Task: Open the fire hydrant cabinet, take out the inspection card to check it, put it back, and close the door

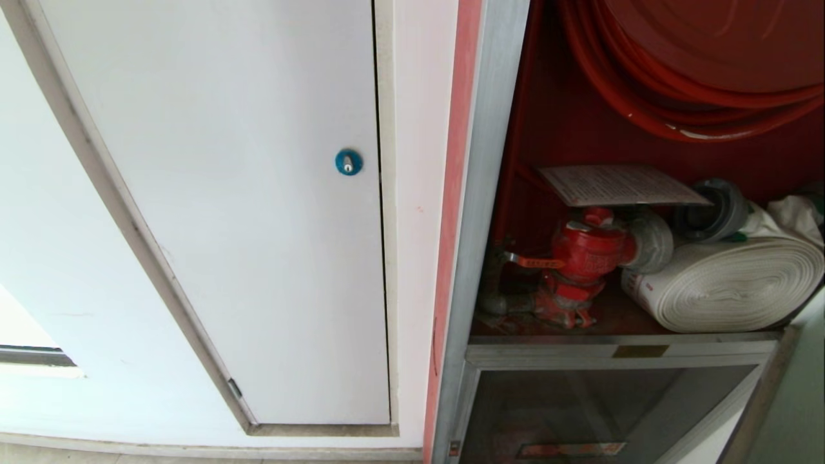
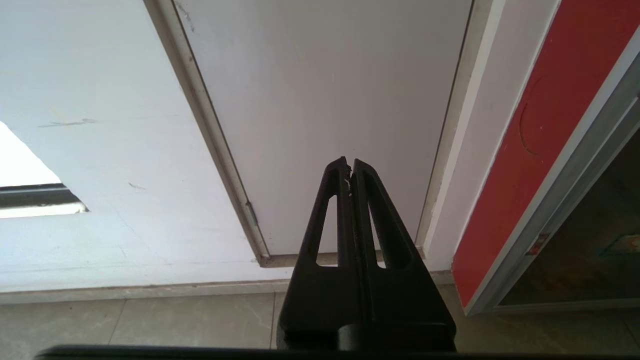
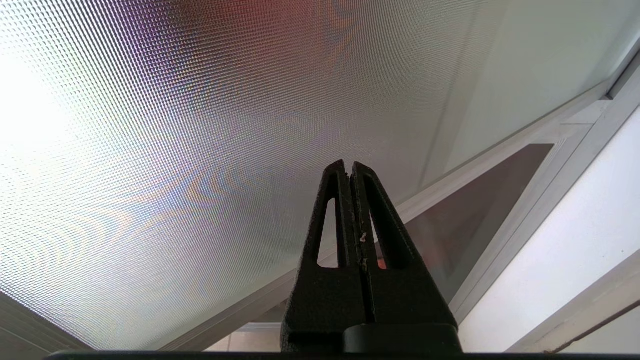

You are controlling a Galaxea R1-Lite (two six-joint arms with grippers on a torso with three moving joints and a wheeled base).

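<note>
Fire hydrant cabinet [image 1: 490,193] stood open at the right of the head view, its silver frame rising beside a red strip on the wall, though nearest to the cameras were the two end effectors. In the left wrist view the left end effector [image 2: 349,161] had its black fingers pressed together with nothing between them, pointing at the bottom of a plain white panel door [image 2: 325,100] above a tiled floor [image 2: 150,315]. In the right wrist view the right end effector [image 3: 349,163] was likewise pressed together and empty, close before a dimpled glass panel [image 3: 175,150] in a silver frame (whether this was the cabinet's own door could not be told from that view). Neither arm showed in the head view.

Low at the front of the cabinet a smaller glass door [image 1: 599,412] with a red label sat under a silver ledge. Above that ledge, on the red floor of the upper compartment, stood the red valve [image 1: 583,258], with the rolled white hose [image 1: 735,283] lying just beside it to the right. The inspection card [image 1: 619,184] lay flat on top of the valve, its printed face up. Farther back and higher, the red hose reel [image 1: 696,71] hung against the red rear wall. To the left of the cabinet, the white panel door carried a blue round lock [image 1: 348,162].
</note>
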